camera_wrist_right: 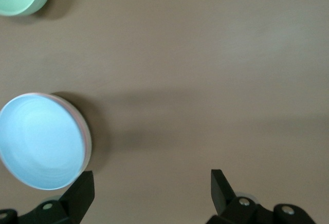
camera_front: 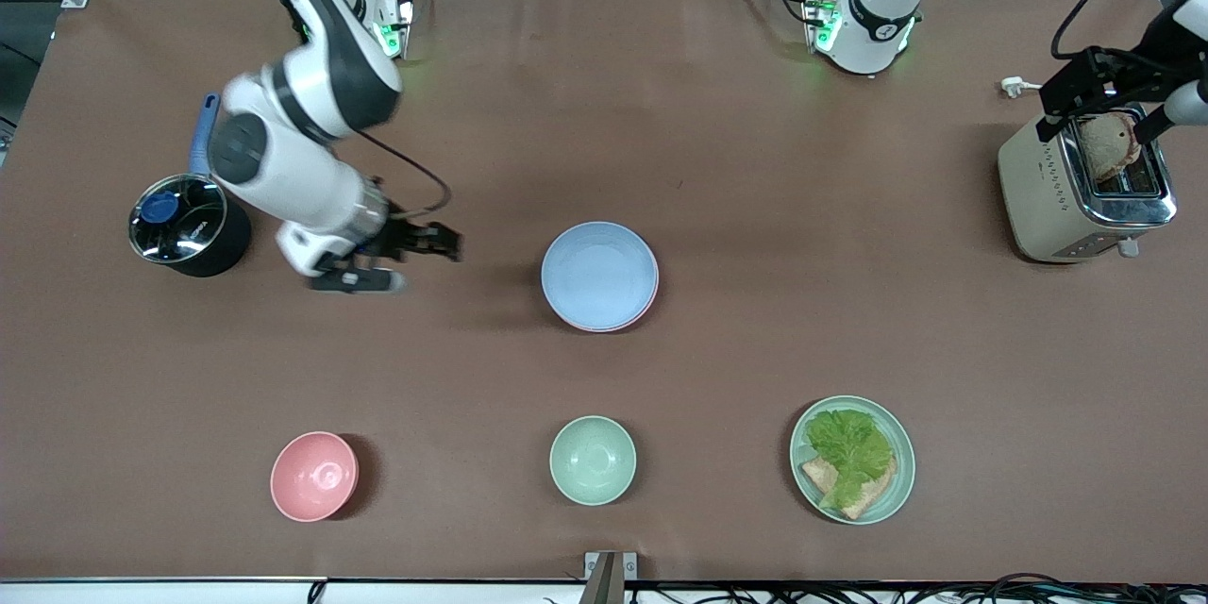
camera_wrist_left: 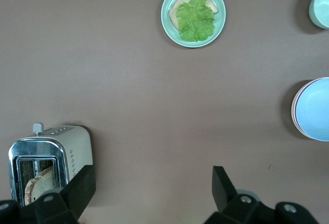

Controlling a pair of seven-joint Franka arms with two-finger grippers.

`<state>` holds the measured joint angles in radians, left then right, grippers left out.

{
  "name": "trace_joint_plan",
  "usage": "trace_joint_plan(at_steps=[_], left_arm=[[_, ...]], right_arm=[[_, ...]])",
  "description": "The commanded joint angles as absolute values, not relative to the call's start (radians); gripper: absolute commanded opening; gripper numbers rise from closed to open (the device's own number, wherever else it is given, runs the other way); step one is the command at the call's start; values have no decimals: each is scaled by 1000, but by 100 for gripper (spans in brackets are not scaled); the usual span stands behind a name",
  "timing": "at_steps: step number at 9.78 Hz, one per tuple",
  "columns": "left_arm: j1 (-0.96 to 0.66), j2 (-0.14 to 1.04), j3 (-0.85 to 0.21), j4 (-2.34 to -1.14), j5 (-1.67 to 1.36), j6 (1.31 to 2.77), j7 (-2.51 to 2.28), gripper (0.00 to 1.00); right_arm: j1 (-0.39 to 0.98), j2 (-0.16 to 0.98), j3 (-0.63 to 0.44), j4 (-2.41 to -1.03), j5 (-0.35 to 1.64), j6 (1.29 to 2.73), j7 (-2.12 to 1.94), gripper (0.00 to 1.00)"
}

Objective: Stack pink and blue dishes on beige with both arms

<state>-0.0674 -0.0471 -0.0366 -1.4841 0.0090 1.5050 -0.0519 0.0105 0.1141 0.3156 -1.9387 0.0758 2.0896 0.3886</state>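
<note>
Non-task items ring the table: toaster (camera_front: 1085, 189) at 2 o'clock — pot (camera_front: 189, 226) at 9, bowls at 6.

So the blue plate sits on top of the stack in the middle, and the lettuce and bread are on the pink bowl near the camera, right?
Not quite. The blue plate does top the stack, but the lettuce and bread lie on the mint-green plate, as the front view shows. The pink bowl holds nothing.

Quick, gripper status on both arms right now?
Left gripper: open, holding nothing, over the table beside the toaster.
Right gripper: open, holding nothing, over bare table beside the blue plate.
</note>
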Motion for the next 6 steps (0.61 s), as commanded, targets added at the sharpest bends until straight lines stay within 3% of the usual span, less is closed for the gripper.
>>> trace_joint_plan(at_steps=[1,4,6], left_arm=[[-65,-41,-34,-1511,-4,1497,-44,100],[-63,-40,-32,-1532,-17,1491,-43,100],[-60,-46,-32,-1531,-6,1500,-43,100]], right_arm=[[-9,-6,209,-1872,12,1954,410,100],[-12,-9,59,-1645,11,1728,249,100],[-11,-15,17,-1548,8,1610,239,100]])
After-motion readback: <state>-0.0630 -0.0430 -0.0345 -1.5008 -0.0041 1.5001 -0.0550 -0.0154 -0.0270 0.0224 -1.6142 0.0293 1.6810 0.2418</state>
